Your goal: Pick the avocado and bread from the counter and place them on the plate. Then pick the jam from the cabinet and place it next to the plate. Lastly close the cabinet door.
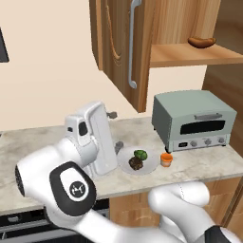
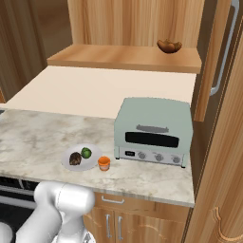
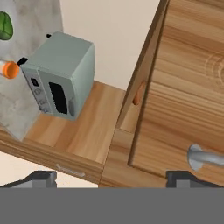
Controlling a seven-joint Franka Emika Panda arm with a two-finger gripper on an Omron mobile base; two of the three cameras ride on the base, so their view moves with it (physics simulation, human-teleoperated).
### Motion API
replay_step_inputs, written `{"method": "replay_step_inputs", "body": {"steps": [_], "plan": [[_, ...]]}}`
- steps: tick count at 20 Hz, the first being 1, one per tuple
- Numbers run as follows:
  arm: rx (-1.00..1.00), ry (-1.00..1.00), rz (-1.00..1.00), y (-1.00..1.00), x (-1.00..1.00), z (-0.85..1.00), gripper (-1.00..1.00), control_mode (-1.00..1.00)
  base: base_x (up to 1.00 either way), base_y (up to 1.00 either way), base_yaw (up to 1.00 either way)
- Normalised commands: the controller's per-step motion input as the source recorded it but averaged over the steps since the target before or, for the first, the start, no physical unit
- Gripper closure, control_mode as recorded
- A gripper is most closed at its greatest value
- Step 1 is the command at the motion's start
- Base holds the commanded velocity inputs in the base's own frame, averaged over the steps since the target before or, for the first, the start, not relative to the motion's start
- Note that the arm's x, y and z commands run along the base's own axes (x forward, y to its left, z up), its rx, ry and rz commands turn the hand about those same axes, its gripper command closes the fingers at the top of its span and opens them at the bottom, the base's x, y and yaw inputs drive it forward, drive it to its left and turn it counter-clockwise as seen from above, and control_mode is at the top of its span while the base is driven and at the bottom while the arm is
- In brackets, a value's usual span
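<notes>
1. While the avocado [image 2: 86, 152] and the bread [image 2: 75, 158] are already lying side by side on the plate [image 2: 90, 164], that first part of the task is looking finished.
2. Sitting on the counter [image 2: 42, 137] just beside the plate's rim, on the toaster oven [image 2: 154, 130] side, the jam [image 2: 104, 163] is looking placed as well, so the second part seems done too.
3. Standing swung out from the cabinet [image 1: 190, 54], the cabinet door [image 1: 121, 52] is hanging open, so closing it is the step that is remaining.
4. Pointing at the wooden door panel, the gripper [image 3: 111, 177] is showing its jaws spread wide and holding nothing, with a stub of the silver bar handle [image 3: 205, 158] showing just above the right-hand fingertip in the hand view.
5. Lying on the cabinet shelf, a glossy orange-brown sausage-shaped thing [image 1: 201, 42] is playing no part in the job.
6. Judging from this, a push on the door panel or handle is what the finish is calling for.
</notes>
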Motion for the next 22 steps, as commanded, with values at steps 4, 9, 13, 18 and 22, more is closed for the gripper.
{"method": "replay_step_inputs", "body": {"steps": [4, 9, 13, 18, 22], "plan": [[-0.11, 0.00, -0.13, 0.23, 0.43, 0.00, -1.00, -1.00, 0.00, 0.00, 0.00], [-0.09, 0.00, -0.13, 0.15, 0.41, 0.02, -1.00, -1.00, 0.00, 0.00, 0.00], [-0.06, 0.00, -0.10, 0.01, 0.42, 0.00, -1.00, -1.00, 0.00, 0.00, 0.00], [-0.02, 0.00, -0.08, 0.00, 0.33, 0.07, -1.00, -1.00, 0.00, 0.00, 0.00], [-0.01, -0.01, -0.11, 0.00, 0.10, 0.23, -1.00, -1.00, 0.00, 0.00, 0.00]]}}
